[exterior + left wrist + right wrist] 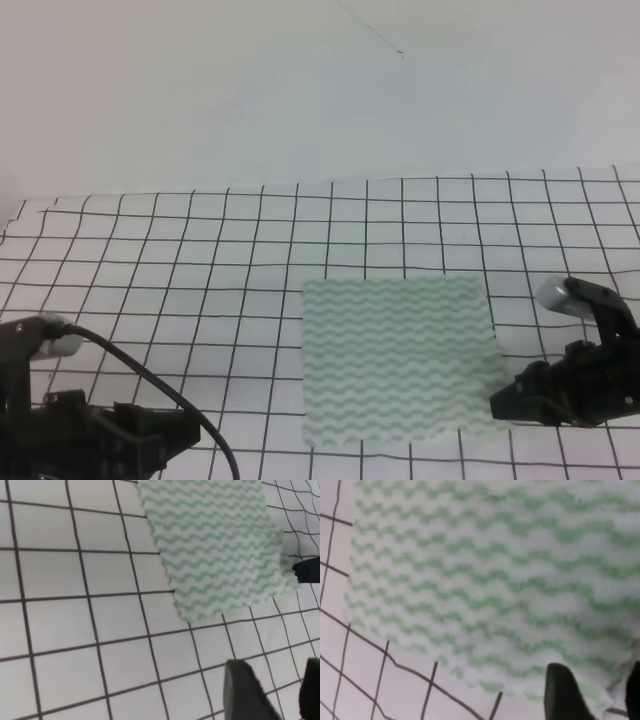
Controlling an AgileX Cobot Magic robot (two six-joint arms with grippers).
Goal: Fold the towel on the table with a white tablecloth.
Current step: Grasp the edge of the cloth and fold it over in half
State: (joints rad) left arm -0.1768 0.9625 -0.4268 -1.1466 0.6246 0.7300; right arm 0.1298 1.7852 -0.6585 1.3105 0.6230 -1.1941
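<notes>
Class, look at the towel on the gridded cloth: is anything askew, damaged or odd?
Little. The towel lies flat and unfolded, roughly square with the grid. Only its near right corner looks slightly puckered, where the right hand is.

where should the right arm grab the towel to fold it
Pinch the towel at its near right corner, coming in low from the right. It lies flat on the gridded tablecloth, so only an edge gives purchase, and that corner is slightly rumpled beside the right tool. The left tool is off the cloth.
</notes>
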